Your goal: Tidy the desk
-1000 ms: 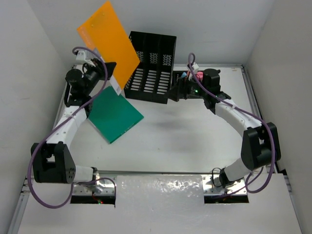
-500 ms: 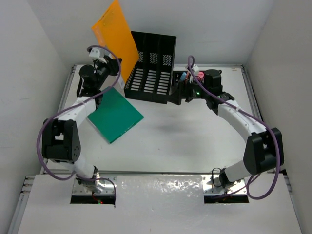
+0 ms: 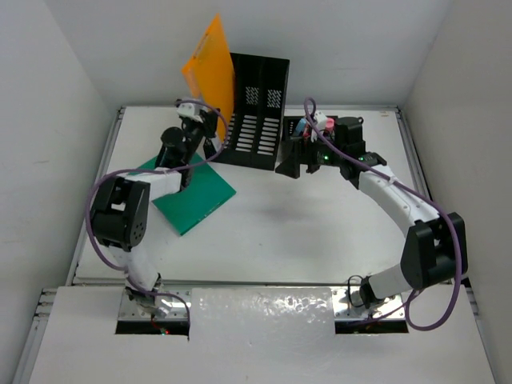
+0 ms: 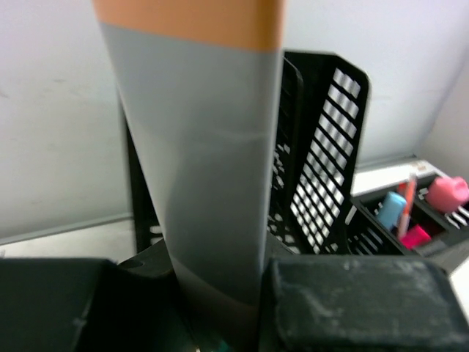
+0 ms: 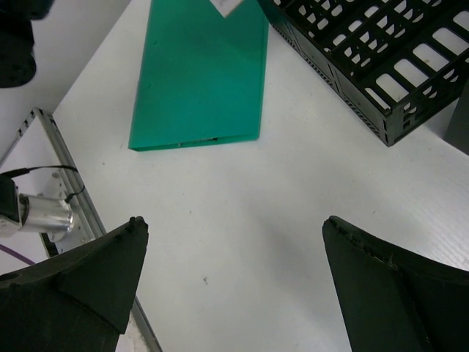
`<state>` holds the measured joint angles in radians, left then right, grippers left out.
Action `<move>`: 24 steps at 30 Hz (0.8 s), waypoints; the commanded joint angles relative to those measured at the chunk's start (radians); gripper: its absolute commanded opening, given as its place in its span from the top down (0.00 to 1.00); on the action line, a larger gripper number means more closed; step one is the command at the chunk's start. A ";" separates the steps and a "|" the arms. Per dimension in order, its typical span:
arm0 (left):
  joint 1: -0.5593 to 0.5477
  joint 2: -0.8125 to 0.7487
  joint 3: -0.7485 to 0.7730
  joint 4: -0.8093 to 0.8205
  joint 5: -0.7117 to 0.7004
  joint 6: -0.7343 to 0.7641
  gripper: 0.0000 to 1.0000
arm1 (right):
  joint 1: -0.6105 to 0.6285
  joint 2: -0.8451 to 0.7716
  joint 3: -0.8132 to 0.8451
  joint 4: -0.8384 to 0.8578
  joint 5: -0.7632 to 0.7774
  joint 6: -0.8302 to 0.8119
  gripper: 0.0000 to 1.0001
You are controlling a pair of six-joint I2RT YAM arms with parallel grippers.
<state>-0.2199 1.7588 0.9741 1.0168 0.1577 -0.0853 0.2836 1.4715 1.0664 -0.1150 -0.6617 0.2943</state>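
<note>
The desk [image 3: 304,232] is a large white tabletop with metal rails. My left gripper [image 3: 200,132] is shut on the lower edge of an orange folder [image 3: 210,64] and holds it upright, just left of the black slotted file holder [image 3: 256,112]. In the left wrist view the folder [image 4: 198,147] stands between my fingers [image 4: 359,301] with the file holder [image 4: 322,147] right behind it. A green folder [image 3: 192,188] lies flat on the desk below the left arm. My right gripper [image 3: 290,164] is open and empty above the desk [image 5: 242,220], by the holder's front right corner.
A small black organizer [image 3: 308,132] with pink and blue items stands right of the file holder; it also shows in the left wrist view [image 4: 418,213]. The right wrist view shows the green folder [image 5: 198,73], the file holder [image 5: 366,51] and the desk's left rail [image 5: 80,198].
My left arm has swung right with the orange folder, turning it edge-on and bringing it up against the file holder's left side. The right gripper has shifted slightly.
</note>
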 commanded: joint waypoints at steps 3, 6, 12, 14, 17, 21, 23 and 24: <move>-0.045 0.044 -0.037 0.322 -0.078 0.053 1.00 | -0.003 -0.033 0.038 -0.006 0.002 -0.034 0.01; -0.049 0.068 -0.032 0.344 -0.096 0.045 1.00 | -0.001 -0.030 0.033 -0.005 -0.004 -0.037 0.01; -0.050 0.082 -0.006 0.335 -0.103 0.070 1.00 | -0.003 -0.025 0.014 0.026 -0.019 -0.018 0.01; -0.050 0.090 0.006 0.339 -0.104 0.071 1.00 | -0.001 -0.020 0.007 0.037 -0.029 -0.009 0.01; -0.050 0.108 0.029 0.345 -0.095 0.075 1.00 | -0.001 -0.011 0.007 0.044 -0.036 -0.003 0.01; -0.050 0.146 0.055 0.382 -0.078 0.081 1.00 | -0.001 -0.002 0.006 0.057 -0.047 0.011 0.01; -0.050 0.162 0.058 0.405 -0.084 0.081 1.00 | -0.001 -0.004 0.003 0.057 -0.049 0.009 0.01; -0.050 0.174 0.063 0.408 -0.084 0.081 1.00 | -0.003 -0.004 0.001 0.055 -0.047 0.008 0.01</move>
<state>-0.2687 1.9137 0.9928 1.2465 0.0639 -0.0208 0.2836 1.4719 1.0660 -0.1047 -0.6868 0.2958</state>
